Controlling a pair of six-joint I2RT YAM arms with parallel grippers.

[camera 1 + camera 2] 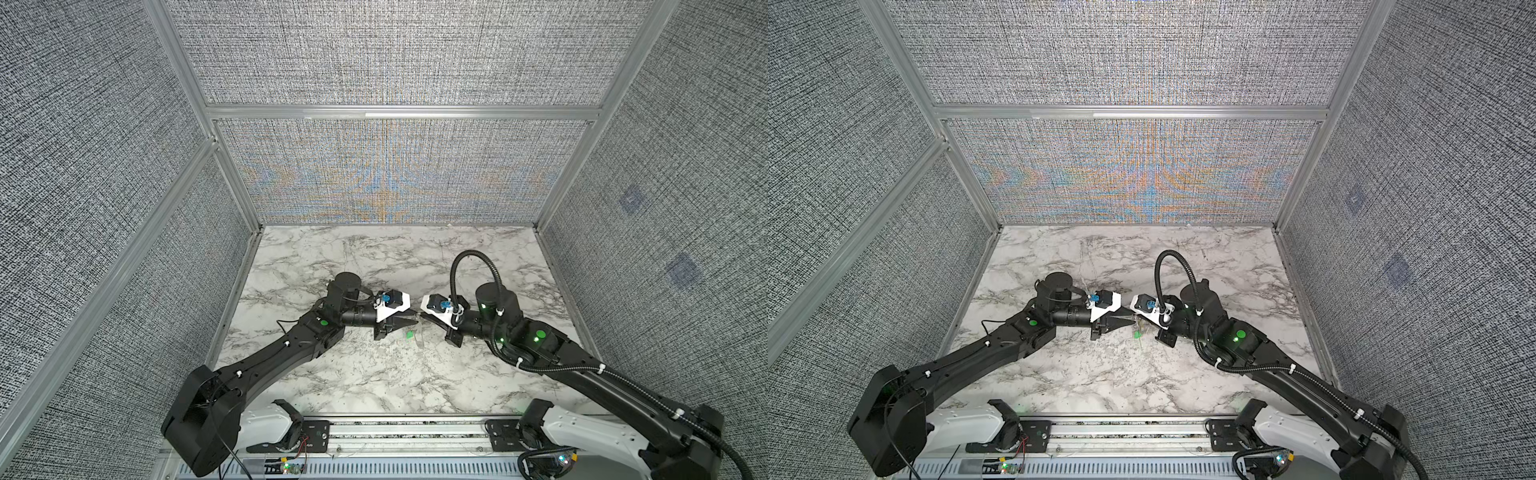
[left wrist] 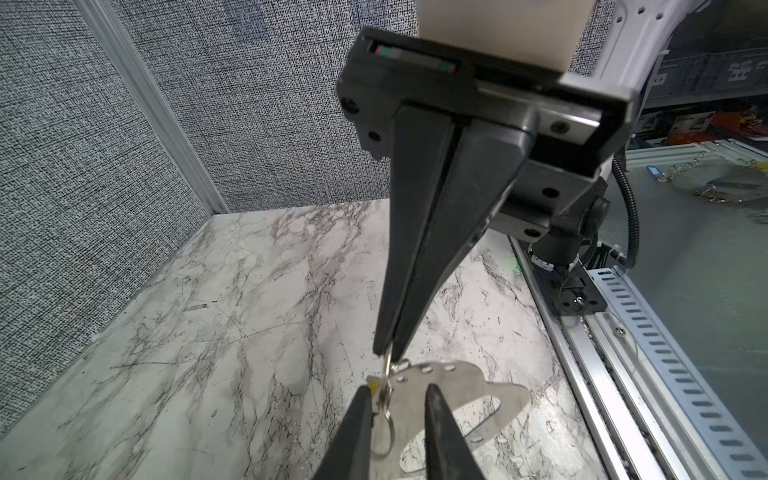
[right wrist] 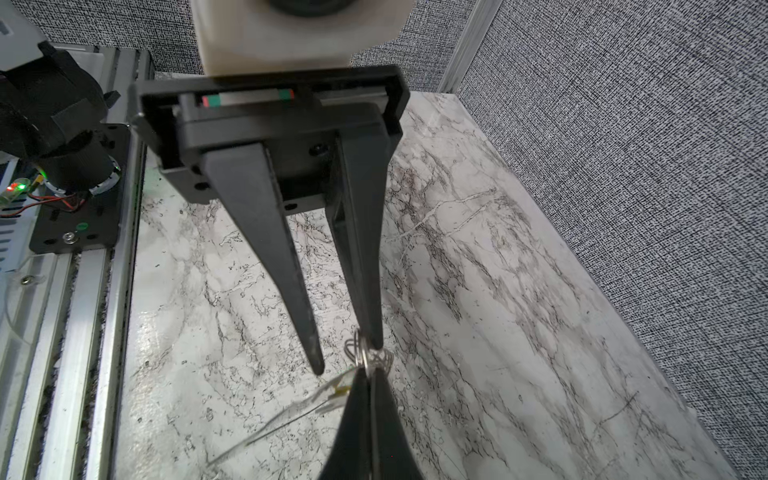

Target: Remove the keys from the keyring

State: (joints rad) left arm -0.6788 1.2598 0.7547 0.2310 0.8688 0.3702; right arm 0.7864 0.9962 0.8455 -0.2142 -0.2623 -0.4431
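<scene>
Robotics lab test cell. Grey fabric panels (image 1: 395,54) in alu frame (image 1: 399,112) wall off the marble-look tabletop (image 1: 365,374) beyond & to both sides of the left hand (image 1: 414,321); behind it, slotted alu rail (image 1: 407,434) w/ arm bases (image 1: 266,424) bolted on, loose wiring (image 1: 302,445), lit LED boards (image 1: 287,468).

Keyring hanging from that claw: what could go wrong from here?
The right gripper pinches the thin wire keyring only at its very tips, above the table; it could slip and drop. The left gripper, open, flanks it, with the yellow tag and a flat metal piece right there, so closing might catch the wrong part.
</scene>
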